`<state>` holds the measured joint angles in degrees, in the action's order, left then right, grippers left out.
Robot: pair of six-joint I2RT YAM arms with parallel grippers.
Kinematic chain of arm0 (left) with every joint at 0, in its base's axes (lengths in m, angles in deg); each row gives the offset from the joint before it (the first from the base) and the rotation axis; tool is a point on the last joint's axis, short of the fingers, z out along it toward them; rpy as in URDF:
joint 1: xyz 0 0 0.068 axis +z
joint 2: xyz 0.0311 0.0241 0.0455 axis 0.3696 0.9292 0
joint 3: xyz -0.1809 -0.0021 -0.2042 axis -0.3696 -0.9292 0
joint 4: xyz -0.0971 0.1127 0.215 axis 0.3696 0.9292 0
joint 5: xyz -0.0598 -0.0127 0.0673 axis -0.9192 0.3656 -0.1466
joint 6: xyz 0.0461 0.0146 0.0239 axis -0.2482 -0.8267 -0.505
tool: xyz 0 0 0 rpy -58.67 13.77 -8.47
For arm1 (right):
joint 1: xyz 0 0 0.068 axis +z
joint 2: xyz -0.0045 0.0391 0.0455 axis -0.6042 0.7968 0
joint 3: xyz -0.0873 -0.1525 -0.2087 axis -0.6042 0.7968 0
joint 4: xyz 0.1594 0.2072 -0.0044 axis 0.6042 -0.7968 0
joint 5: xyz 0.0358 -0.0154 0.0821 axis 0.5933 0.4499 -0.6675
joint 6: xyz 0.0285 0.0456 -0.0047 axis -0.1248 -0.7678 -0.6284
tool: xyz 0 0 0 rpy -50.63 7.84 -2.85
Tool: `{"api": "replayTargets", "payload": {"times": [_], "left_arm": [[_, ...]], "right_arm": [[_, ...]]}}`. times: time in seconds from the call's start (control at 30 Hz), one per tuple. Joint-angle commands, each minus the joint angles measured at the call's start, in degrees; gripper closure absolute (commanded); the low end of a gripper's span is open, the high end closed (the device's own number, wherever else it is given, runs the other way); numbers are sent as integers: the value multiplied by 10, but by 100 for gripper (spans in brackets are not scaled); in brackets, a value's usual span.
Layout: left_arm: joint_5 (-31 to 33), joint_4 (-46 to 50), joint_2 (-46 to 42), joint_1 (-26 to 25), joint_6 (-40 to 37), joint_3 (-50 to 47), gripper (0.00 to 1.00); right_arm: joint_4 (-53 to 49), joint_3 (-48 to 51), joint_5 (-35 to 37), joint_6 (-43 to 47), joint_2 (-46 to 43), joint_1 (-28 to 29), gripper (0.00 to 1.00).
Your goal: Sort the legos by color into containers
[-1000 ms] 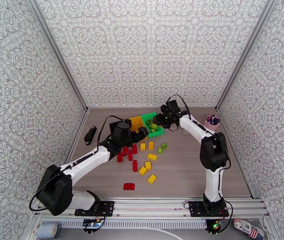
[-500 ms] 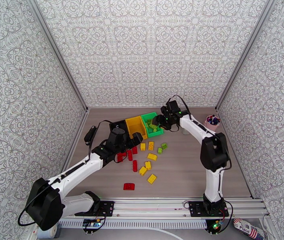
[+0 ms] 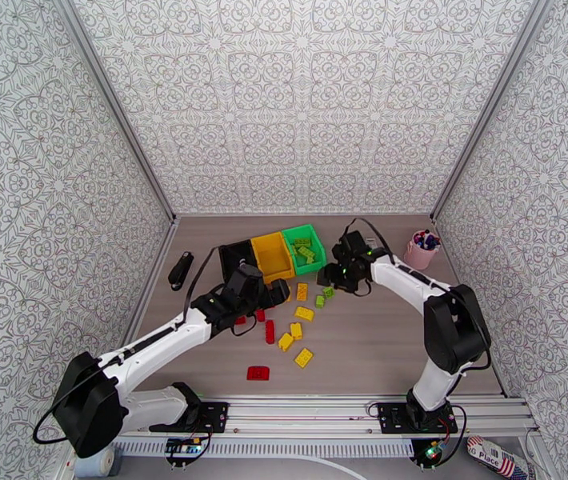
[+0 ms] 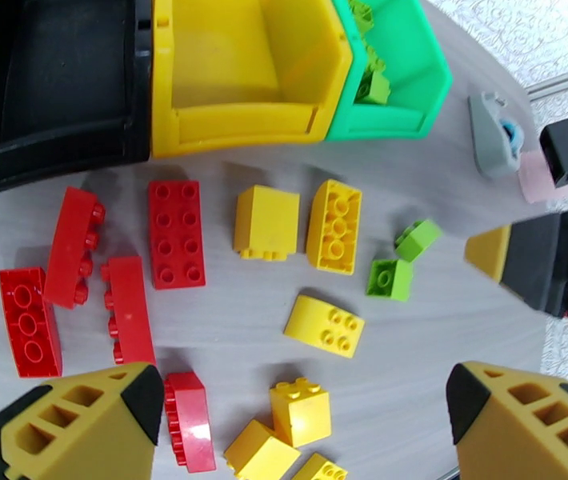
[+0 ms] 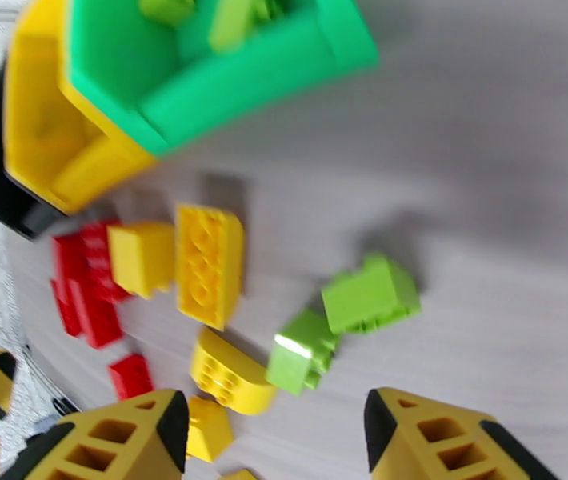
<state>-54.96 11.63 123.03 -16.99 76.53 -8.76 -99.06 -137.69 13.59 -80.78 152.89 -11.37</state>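
The legos [image 3: 304, 314] lie loose on the desk [image 3: 380, 338] just in front of the containers [image 3: 272, 254] (some green ones sit in the green bin [image 3: 306, 234]). The left end effector [image 3: 274, 292] hangs wide open and empty before their middle; the right end effector [image 3: 330, 275], parted and empty, hovers off the green end over two green bricks [image 5: 370, 296]. A pink cup [image 3: 422, 253] stands beyond that end, a black object [image 3: 180, 270] beyond the black end.

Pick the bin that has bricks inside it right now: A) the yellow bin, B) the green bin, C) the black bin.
B: the left wrist view shows green bricks lying inside the green bin, while the yellow bin and the black bin show bare insides.
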Motion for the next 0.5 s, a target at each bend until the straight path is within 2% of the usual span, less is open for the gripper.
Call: {"api": "replayTargets", "payload": {"times": [0.0, 0.47], "left_arm": [[18, 9, 5, -8, -1, 7, 1], [22, 8, -9, -12, 10, -13, 1]], "right_arm": [[26, 23, 23, -14, -11, 20, 38], [33, 15, 67, -23, 43, 58, 46]]}}
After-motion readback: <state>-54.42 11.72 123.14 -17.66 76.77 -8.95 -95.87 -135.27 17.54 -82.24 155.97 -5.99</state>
